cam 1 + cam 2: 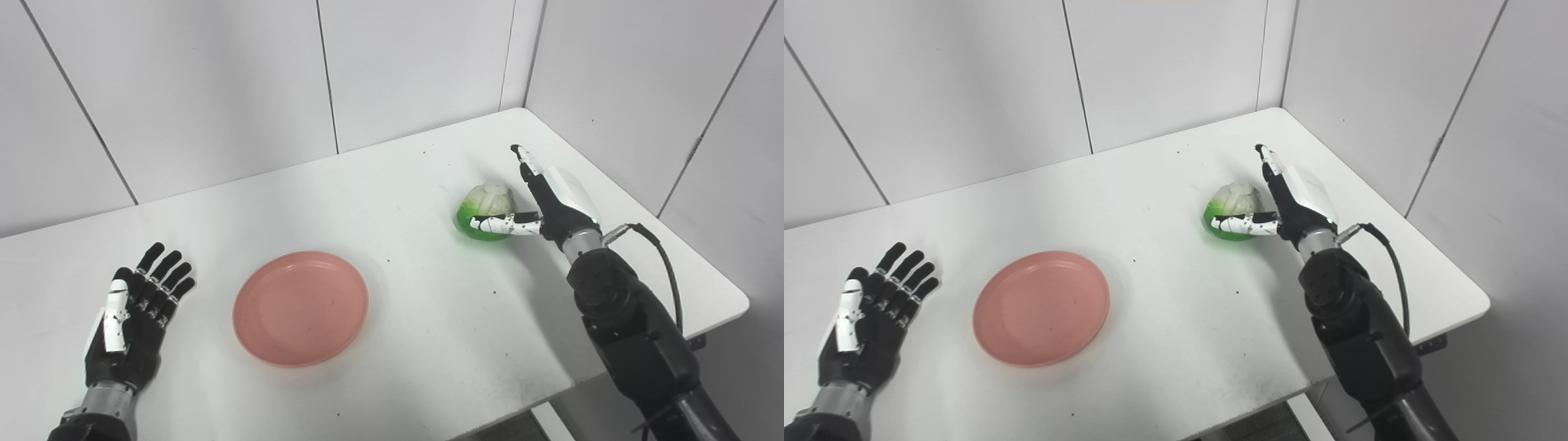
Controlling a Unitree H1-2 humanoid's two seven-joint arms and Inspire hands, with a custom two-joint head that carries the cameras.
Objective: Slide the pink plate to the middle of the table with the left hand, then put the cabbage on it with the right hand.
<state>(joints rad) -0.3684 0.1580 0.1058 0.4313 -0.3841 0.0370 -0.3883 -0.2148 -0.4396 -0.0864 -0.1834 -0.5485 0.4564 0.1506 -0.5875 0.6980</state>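
Note:
The pink plate lies flat near the middle of the white table, a little toward the front. A green and white cabbage rests on the table at the right. My right hand stands beside it on its right, fingers stretched level toward the back and apart, the thumb reaching across the cabbage's front and touching it; the fingers are not closed around it. My left hand lies palm up at the front left, open and holding nothing, a hand's width left of the plate.
White wall panels close the table at the back and right. The table's front right corner and edge run near my right arm, which carries a black cable.

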